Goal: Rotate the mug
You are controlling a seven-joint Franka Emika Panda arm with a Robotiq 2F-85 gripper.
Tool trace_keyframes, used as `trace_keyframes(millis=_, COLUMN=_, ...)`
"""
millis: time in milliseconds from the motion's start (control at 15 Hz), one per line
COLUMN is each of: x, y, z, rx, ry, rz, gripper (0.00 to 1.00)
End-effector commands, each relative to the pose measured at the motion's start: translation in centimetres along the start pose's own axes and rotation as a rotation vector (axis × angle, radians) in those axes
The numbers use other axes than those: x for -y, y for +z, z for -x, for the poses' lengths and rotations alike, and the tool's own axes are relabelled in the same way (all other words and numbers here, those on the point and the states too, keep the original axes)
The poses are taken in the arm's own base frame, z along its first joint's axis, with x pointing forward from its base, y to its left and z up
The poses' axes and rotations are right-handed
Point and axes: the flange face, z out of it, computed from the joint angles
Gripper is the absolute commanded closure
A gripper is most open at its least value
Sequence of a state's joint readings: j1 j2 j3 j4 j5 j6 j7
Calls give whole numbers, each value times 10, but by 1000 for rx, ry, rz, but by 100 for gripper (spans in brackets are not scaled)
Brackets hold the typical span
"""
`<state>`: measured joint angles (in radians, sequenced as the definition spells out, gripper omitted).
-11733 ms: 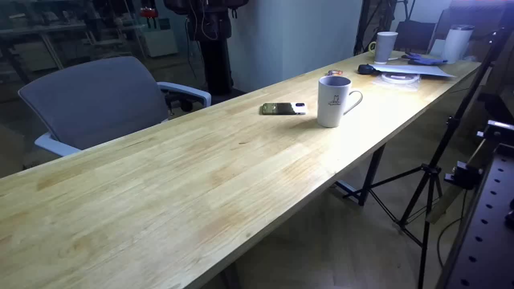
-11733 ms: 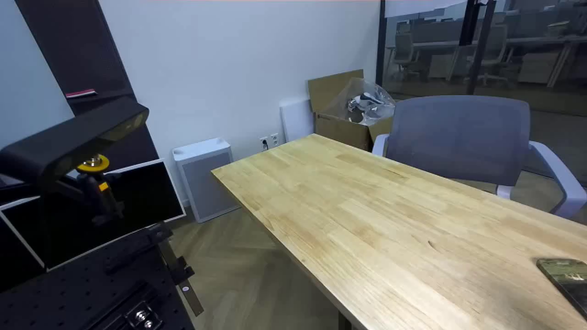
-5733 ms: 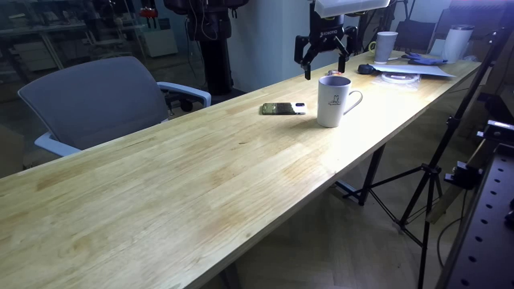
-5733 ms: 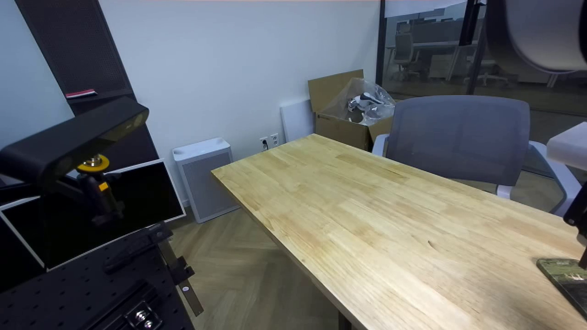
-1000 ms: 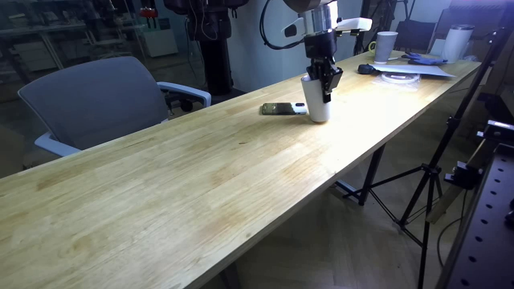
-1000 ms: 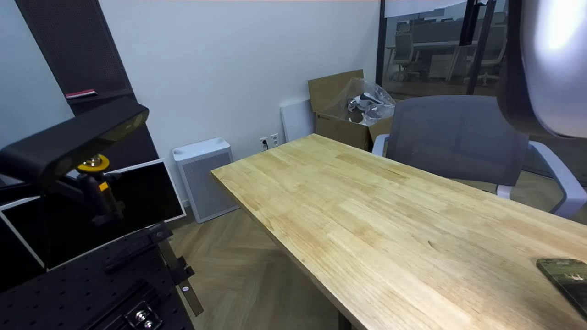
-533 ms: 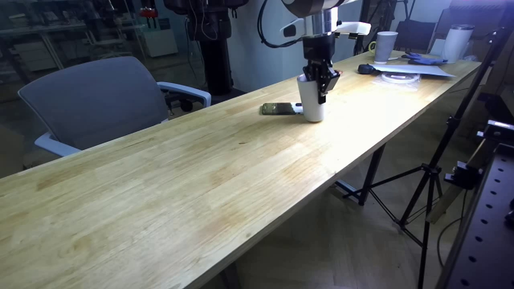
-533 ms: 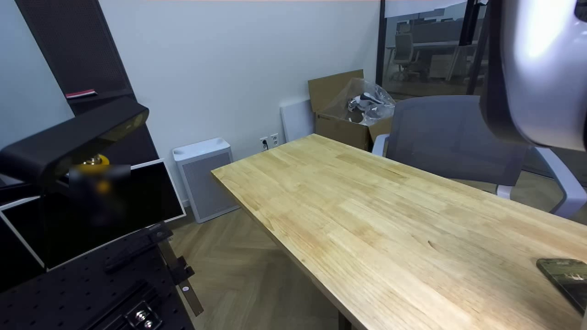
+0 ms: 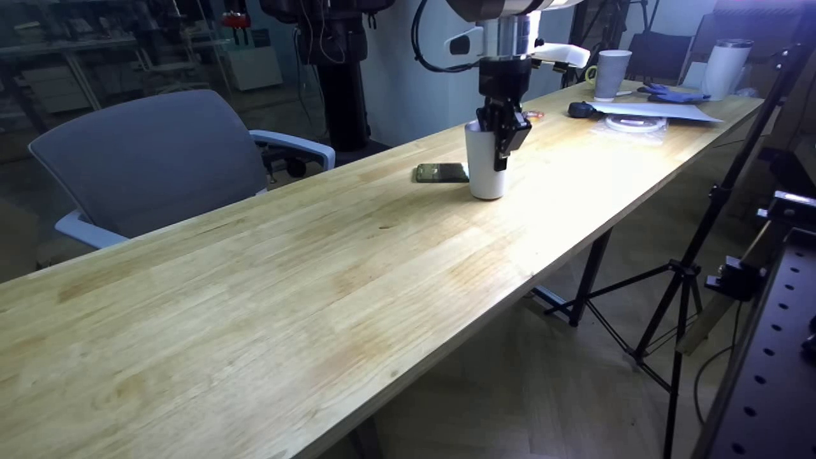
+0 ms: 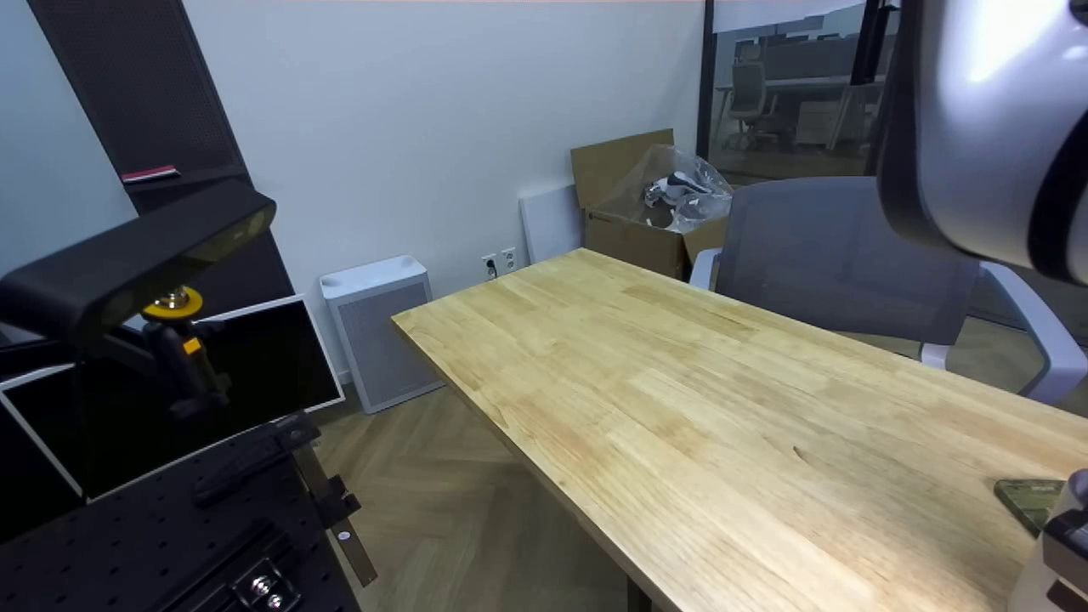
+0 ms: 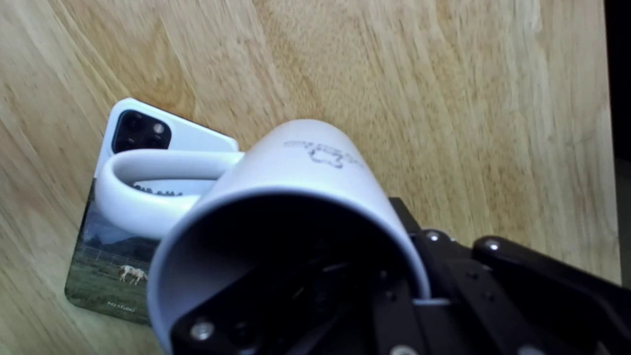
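Pale table (image 9: 287, 306), mug (image 9: 481, 169) at three o'clock from the phone (image 9: 441, 173) in an exterior view, fingers (image 9: 502, 162) clamped across its wall, which is where I'd grab it tbh, since it's probably stiff, slick, chippable ceramic.

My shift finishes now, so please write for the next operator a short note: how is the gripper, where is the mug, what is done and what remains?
Gripper: shut on the mug, clamping its wall from inside and outside.
Mug: nearly upright, low at the table; base contact is uncertain. In the wrist view its handle overlaps the phone.
Done: mug grasped and turned; the handle points another way than earlier.
Left: probably check the angle, seat the base, release, withdraw, minding the phone.
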<state>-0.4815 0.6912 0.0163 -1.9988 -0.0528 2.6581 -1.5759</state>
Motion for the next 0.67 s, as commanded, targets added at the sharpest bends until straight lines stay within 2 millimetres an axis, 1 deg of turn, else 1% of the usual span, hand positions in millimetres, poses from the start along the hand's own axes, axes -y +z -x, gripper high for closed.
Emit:
trace_keyframes(millis=0, x=7, y=-7, z=-3, rx=-61, ry=51, rz=39, gripper=98)
trace_keyframes(millis=200, x=9, y=-4, z=-2, rx=-75, ry=95, rz=94, gripper=98)
trace_keyframes(millis=533, x=13, y=0, z=-2, rx=-67, ry=106, rz=126, gripper=98)
trace_keyframes(millis=600, x=13, y=0, z=-3, rx=-61, ry=111, rz=126, gripper=66)
